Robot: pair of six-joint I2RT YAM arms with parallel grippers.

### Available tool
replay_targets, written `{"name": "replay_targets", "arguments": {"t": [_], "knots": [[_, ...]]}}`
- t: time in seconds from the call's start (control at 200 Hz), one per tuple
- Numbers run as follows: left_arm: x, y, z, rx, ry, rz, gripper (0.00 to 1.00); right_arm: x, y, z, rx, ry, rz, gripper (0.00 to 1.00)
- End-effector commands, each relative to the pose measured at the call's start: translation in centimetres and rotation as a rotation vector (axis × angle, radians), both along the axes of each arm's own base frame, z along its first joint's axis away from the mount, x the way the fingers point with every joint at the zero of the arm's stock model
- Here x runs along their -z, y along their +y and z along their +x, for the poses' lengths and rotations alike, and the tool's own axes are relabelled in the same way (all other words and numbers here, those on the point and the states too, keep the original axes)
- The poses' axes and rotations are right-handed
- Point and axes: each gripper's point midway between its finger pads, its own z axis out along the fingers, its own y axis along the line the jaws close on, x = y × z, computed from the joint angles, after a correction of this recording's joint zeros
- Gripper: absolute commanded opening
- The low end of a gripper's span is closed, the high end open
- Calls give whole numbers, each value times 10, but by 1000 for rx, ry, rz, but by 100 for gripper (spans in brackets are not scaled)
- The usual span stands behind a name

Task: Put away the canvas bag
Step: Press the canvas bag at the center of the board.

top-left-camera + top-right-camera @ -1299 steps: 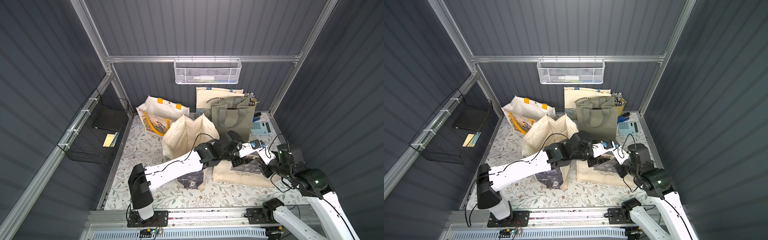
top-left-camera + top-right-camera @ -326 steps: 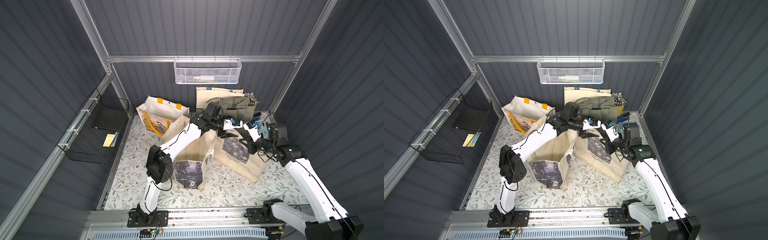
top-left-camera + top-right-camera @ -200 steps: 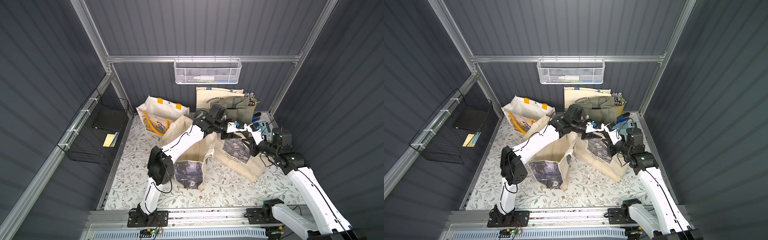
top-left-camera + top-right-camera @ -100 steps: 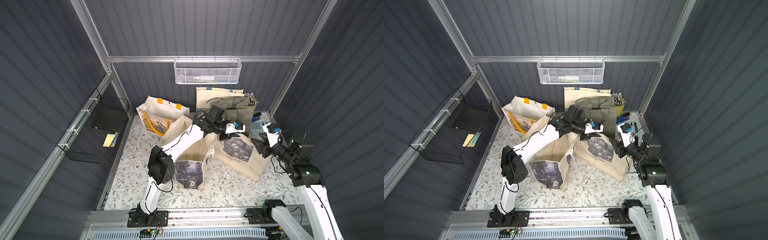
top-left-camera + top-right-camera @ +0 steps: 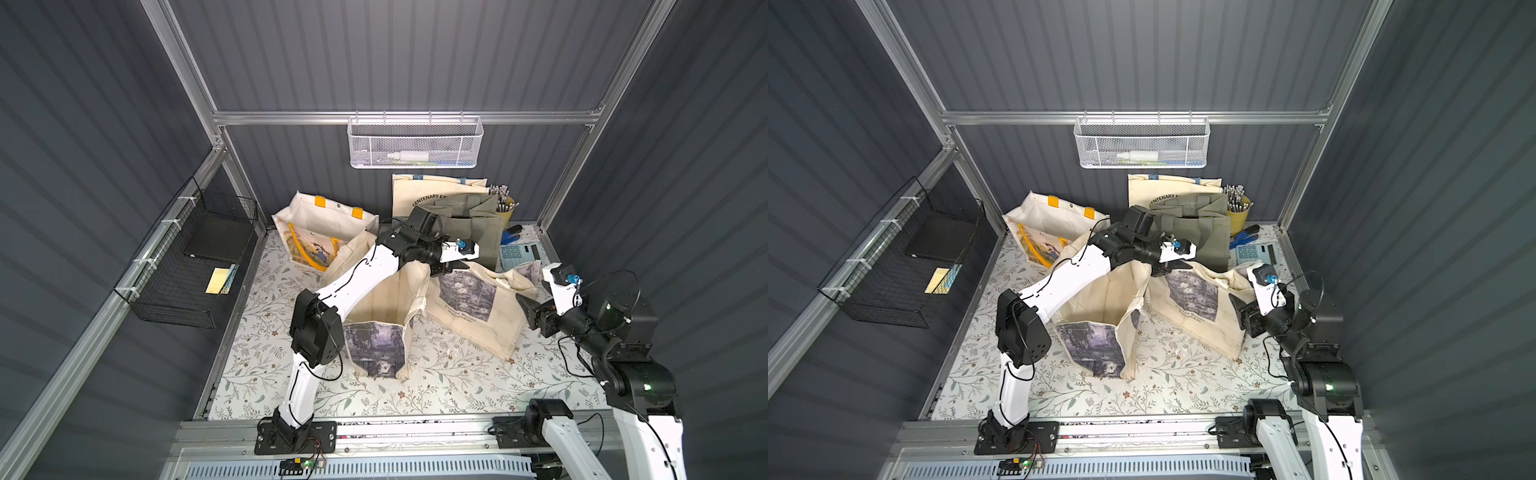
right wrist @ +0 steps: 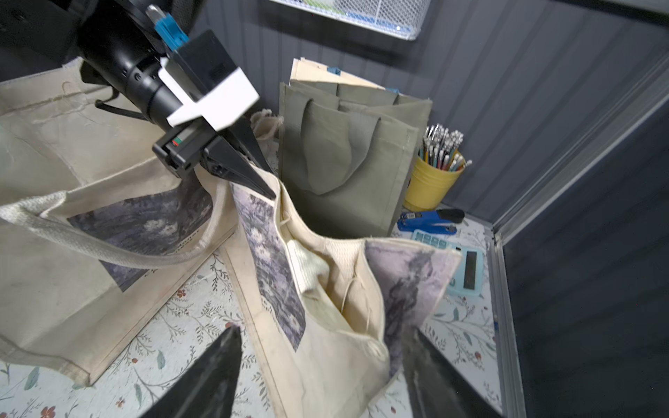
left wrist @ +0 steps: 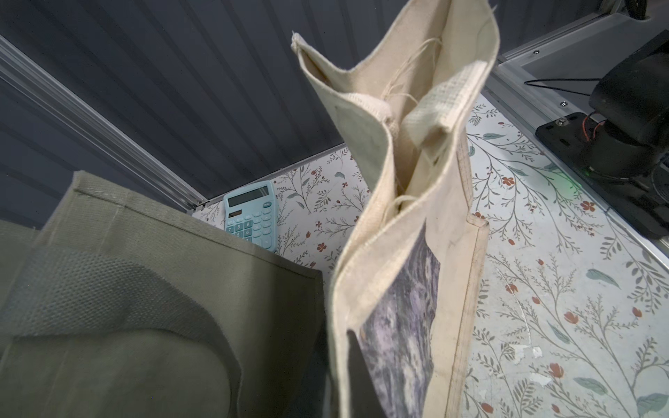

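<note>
The left hand (image 6: 266,191) is clenched on the top rim of the canvas bag (image 5: 469,299), pinching one upper corner. The right hand (image 6: 320,327) is released, its jaws spread wide at the bag's other end. The bag stands on the bench (image 5: 436,374), just beside a larger open cream bag (image 5: 382,307), in front of a green bag (image 5: 469,224) and near a blue calculator (image 5: 519,251).

Left pincer (image 6: 255,181) clamped, far outstretched; right pincer (image 6: 320,336) agape, held high.
</note>
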Motion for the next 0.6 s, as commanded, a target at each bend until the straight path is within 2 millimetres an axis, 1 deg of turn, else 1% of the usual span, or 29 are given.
{"name": "replay_targets", "arguments": {"t": [0.0,0.09,0.215,0.405,0.515,0.596], "knots": [[-28,18,-3,-15,-57,-25,0,16,-10,-4,55,63,-24,75],[-29,18,-2,-20,-70,-38,0,26,-8,3,38,114,-30,76],[-36,19,2,-33,-95,-63,0,35,-7,12,27,147,-33,78],[-39,22,15,-67,-124,-78,0,37,-3,8,1,168,-26,80],[-43,26,19,-64,-121,-91,0,41,-8,12,23,176,-52,80],[-45,29,19,-69,-123,-93,0,49,-13,18,44,191,-72,80]]}}
